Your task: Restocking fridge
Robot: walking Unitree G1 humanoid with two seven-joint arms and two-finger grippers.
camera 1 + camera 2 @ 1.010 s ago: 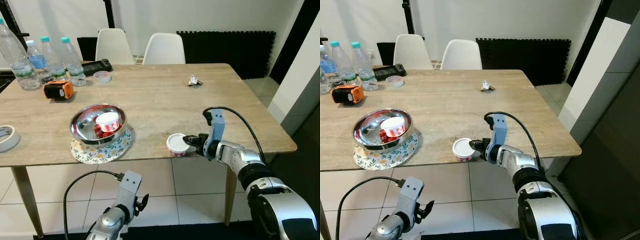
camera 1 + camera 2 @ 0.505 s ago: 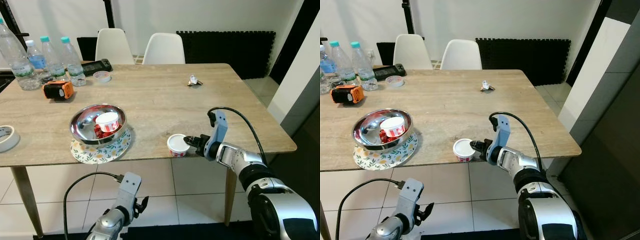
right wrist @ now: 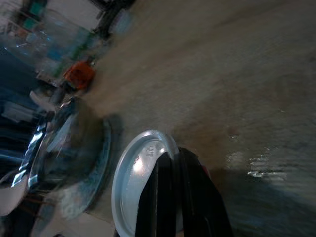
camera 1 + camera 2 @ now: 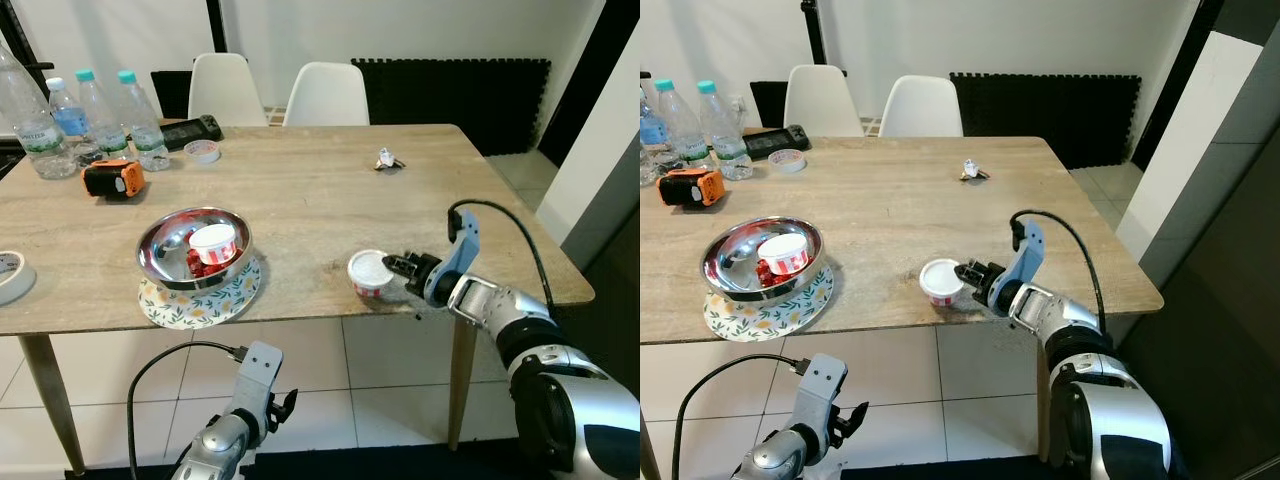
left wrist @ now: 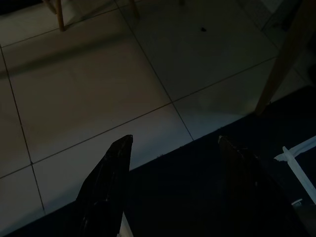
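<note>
From the head views, the right gripper has its fingers pinched on a yogurt cup at the table front edge, while another cup sits in the steel bowl. Right wrist view shows both fingers close together against the cup's foil lid. Left wrist view shows the left gripper hanging spread and empty over floor tiles, so restocking looks barely started.

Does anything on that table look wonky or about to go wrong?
No: the small white yogurt cup with red print is upright near the front edge of the wooden table, pinched by the right gripper. A second cup sits in the steel bowl; nothing looks spilled.
</note>
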